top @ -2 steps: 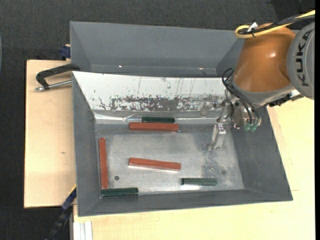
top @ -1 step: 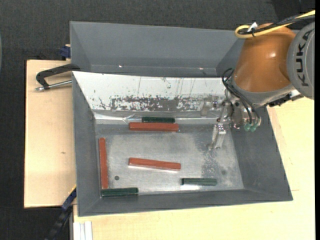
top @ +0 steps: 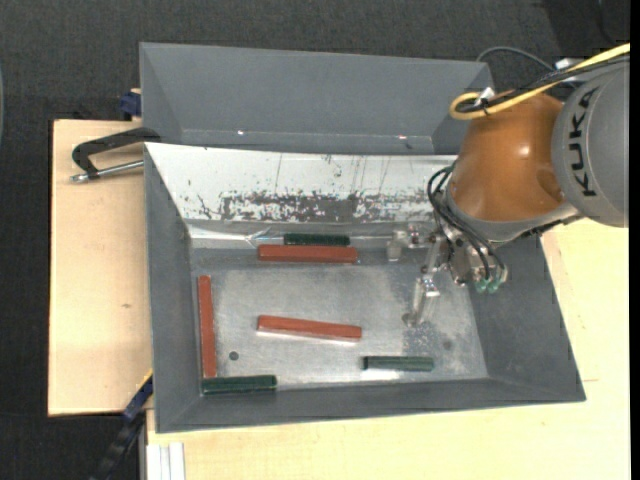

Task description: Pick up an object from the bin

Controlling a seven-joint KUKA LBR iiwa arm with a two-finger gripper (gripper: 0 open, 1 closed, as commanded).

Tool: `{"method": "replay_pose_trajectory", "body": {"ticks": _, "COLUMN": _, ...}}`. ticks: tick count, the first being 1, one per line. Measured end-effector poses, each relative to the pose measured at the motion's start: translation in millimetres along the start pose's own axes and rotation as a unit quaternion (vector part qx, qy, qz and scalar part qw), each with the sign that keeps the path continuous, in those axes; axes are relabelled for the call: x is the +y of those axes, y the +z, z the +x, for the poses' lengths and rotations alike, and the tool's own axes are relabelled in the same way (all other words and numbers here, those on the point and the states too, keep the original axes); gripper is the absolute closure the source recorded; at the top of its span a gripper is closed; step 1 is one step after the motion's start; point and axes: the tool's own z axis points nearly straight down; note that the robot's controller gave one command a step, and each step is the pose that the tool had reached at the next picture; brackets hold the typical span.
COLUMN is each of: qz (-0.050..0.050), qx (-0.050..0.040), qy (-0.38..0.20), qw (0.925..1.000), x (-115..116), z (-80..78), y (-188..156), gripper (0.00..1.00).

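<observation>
My gripper (top: 420, 303) hangs over the right part of the bin floor, with bare metal under it. A short dark green stick (top: 398, 364) lies just in front of it, near the front right corner and apart from it. To its left, a long red stick (top: 308, 328) with a pale edge lies flat across the middle of the floor. I see nothing held in the gripper.
A red stick (top: 307, 254) and a dark green stick (top: 316, 239) lie along the back wall. Another red stick (top: 206, 326) runs along the left wall, and a green one (top: 238, 385) sits in the front left corner. The arm's orange cover hangs over the bin's right back corner.
</observation>
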Motion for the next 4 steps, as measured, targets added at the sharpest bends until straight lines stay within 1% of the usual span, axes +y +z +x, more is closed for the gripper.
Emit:
{"method": "replay_pose_trajectory", "body": {"ticks": 1, "qz": -0.001, "qx": 0.003, "qy": 0.034, "qw": 0.9994, "x": 50.6, "z": 31.1, "y": 43.0, "gripper": 0.0}}
{"method": "replay_pose_trajectory", "body": {"ticks": 2, "qz": 0.0, "qx": 0.004, "qy": 0.124, "qw": 0.9923, "x": 25.9, "z": 40.7, "y": 68.0, "gripper": 1.0}}
{"method": "replay_pose_trajectory", "body": {"ticks": 3, "qz": 0.0, "qx": 0.004, "qy": 0.124, "qw": 0.9923, "x": 26.0, "z": 40.7, "y": 68.0, "gripper": 0.0}}
{"method": "replay_pose_trajectory", "body": {"ticks": 4, "qz": 0.0, "qx": 0.004, "qy": 0.124, "qw": 0.9923, "x": 26.0, "z": 40.7, "y": 68.0, "gripper": 0.0}}
